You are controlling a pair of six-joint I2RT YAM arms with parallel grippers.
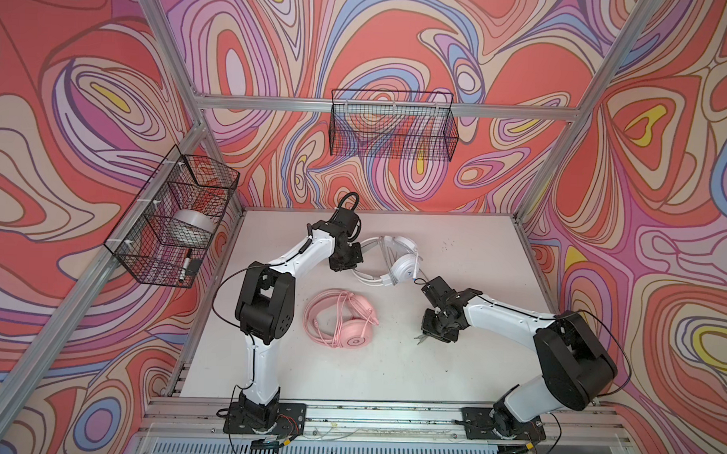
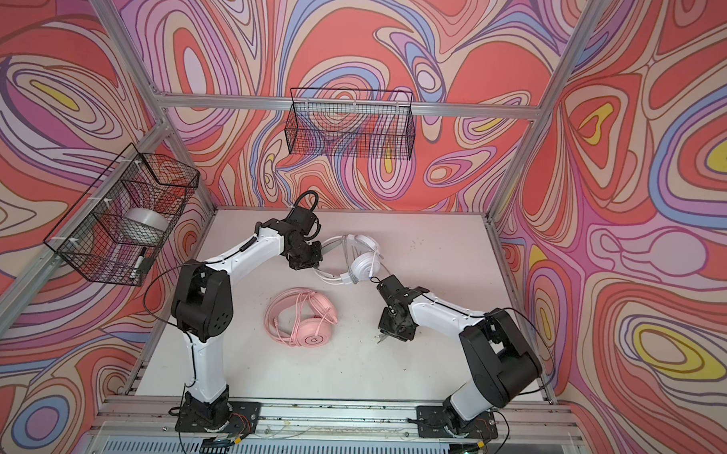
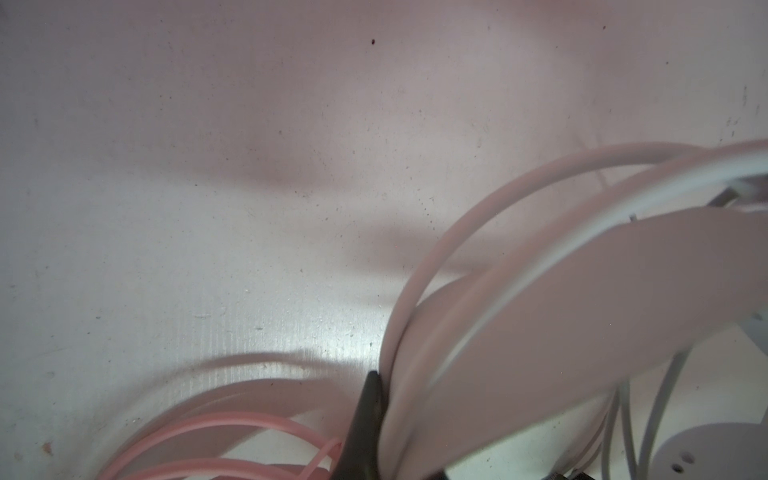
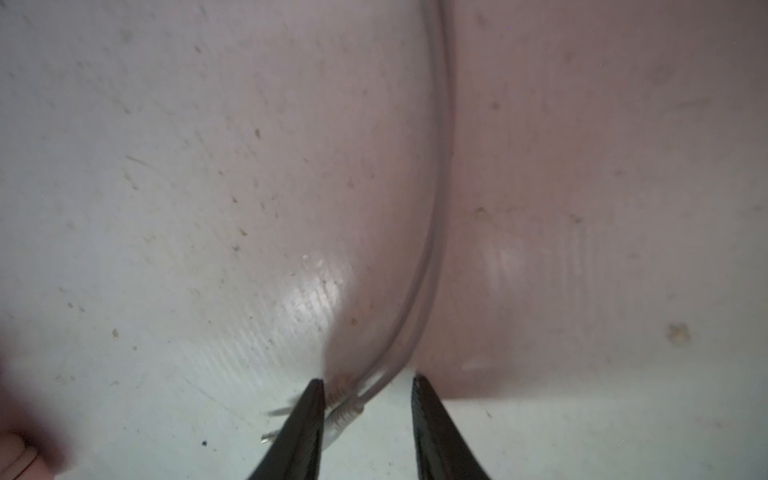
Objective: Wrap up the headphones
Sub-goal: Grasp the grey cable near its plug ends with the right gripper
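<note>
The white headphones [image 1: 403, 264] [image 2: 363, 266] sit tilted at the back middle of the table. My left gripper [image 1: 364, 248] [image 2: 324, 247] is shut on their headband [image 3: 582, 291]; one black finger [image 3: 369, 415] presses its edge. Their grey cable [image 4: 436, 208] runs down to my right gripper [image 1: 420, 340] [image 2: 378, 338] [image 4: 368, 384]. That gripper is open just above the table, and the cable's plug [image 4: 345, 415] lies against one finger, apart from the other. The pink headphones [image 1: 342, 318] [image 2: 304, 321] lie flat mid-table with pink cable [image 3: 232, 424] looped over them.
A wire basket [image 1: 175, 217] on the left wall holds a white bowl [image 1: 193, 226] and a marker [image 1: 185, 267]. Another wire basket [image 1: 394, 129] hangs on the back wall. The white table [image 1: 473, 365] is bounded by aluminium frame posts.
</note>
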